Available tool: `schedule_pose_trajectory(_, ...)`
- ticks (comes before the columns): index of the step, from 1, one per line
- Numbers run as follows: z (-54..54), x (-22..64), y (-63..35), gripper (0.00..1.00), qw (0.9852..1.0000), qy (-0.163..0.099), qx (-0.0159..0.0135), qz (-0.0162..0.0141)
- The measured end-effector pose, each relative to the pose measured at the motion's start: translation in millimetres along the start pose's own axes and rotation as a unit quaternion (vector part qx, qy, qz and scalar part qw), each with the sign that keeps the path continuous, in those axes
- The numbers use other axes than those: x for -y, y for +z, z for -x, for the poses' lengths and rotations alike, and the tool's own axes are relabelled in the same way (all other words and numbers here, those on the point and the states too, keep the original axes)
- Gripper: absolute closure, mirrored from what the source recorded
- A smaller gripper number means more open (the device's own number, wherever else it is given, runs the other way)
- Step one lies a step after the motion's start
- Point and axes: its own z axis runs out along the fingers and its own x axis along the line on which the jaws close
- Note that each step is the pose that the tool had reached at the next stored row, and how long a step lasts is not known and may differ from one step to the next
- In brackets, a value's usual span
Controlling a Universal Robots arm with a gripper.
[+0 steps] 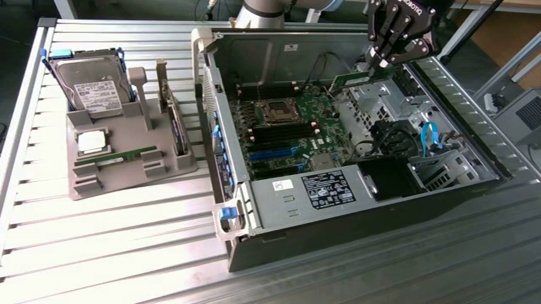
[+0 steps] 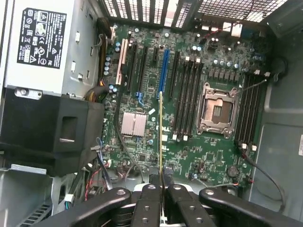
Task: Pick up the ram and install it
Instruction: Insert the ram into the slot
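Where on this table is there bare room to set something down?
The slatted table is bare between the grey parts holder and the near edge, on the exterior view's left of the computer case, and in a strip before the case. Crowded: the holder itself and the case's inside, over which the gripper holds the ram.

The gripper (image 2: 162, 189) pinches the ram (image 2: 162, 137) (seen edge-on, a thin green-gold strip) above the motherboard (image 2: 189, 156). On the board lie the empty CPU socket (image 2: 218, 111), black memory slots (image 2: 188, 99) beside it, a blue expansion slot (image 2: 164, 71) and a silver heatsink (image 2: 133, 124).
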Motion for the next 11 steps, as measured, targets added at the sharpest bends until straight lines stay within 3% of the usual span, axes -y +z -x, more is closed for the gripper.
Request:
schedule_pose_trajectory(2, 0.0, 0.0, 0.0, 0.89, 0.9991, 0.043, 0.0013, -0.0007)
schedule_pose_trajectory(3, 0.0, 0.0, 0.0, 0.89, 0.9989, 0.048, 0.0015, -0.0008)
schedule_pose_trajectory(11, 0.2, -1.4, 2.7, 0.89, 0.9988, 0.049, 0.0015, -0.0008)
